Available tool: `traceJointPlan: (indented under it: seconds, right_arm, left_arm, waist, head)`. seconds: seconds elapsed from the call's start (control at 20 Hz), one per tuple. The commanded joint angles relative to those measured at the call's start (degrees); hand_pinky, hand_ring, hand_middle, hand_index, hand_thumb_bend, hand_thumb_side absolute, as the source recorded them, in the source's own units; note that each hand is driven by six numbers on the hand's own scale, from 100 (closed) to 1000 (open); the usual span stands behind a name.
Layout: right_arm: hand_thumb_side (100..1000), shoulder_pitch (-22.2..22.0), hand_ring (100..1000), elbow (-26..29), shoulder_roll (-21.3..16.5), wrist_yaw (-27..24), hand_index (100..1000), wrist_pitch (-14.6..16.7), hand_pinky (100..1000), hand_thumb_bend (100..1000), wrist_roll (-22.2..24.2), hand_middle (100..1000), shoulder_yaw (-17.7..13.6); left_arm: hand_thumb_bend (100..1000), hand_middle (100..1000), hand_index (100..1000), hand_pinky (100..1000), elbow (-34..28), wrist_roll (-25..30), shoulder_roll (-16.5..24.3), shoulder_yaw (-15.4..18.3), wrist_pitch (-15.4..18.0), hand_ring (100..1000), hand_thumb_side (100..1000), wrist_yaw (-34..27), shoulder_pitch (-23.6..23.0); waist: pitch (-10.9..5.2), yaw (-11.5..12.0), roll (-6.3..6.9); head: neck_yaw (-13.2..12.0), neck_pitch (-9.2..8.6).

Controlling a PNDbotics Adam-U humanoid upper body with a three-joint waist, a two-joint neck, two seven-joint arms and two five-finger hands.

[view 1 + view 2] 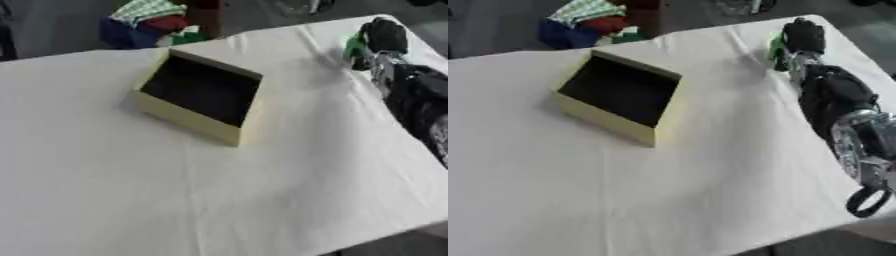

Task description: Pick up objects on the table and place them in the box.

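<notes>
Pale yellow, the box [199,97] sits left of the table's [623,200] middle on the white cloth, its dark inside showing nothing that can be made out. The right hand [802,36] reaches to the far right corner, black fingers curled round a green object [778,49], perhaps pinching it; the hand covers most of it, so its shape cannot be told. The arm [842,110] runs off the right edge.
</notes>
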State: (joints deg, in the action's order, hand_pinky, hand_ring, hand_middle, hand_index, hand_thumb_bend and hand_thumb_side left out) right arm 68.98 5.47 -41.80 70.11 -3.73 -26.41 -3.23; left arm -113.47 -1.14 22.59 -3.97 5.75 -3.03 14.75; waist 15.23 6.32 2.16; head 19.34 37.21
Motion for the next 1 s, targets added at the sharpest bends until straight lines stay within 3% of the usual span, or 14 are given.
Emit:
traceJointPlan:
  seconds: [0.05,0.6,1.0]
  right_arm:
    - [100,0.8,708,0.7,-1.0,0.5,499,-0.2,660,100,-2.3,334,-0.4]
    - [100,0.2,681,2.3,-1.7,1.0,473,1.5,646,100,-5.5,304,-0.9]
    - [100,1.0,666,8.2,-0.3,6.2,476,3.7,653,100,-3.4,301,-2.7]
  left_arm:
    - [100,493,819,720,-1.1,0.2,0.7,0.2,0.1,532,760,-0.2,0.7]
    - [100,494,820,721,-1.1,0.1,0.7,0.3,0.2,533,759,-0.2,0.6]
    - [100,495,820,721,-1.1,0.1,0.7,0.4,0.2,534,756,-0.3,0.3]
  waist:
    - [-0.85,0.0,-0.15]
    - [-1.15,-0.4,-0.42]
    - [-1.97,-0.8,-0.63]
  head:
    - [0.2,-0.29]
    - [0.3,0.06]
    - [0.3,0.32]
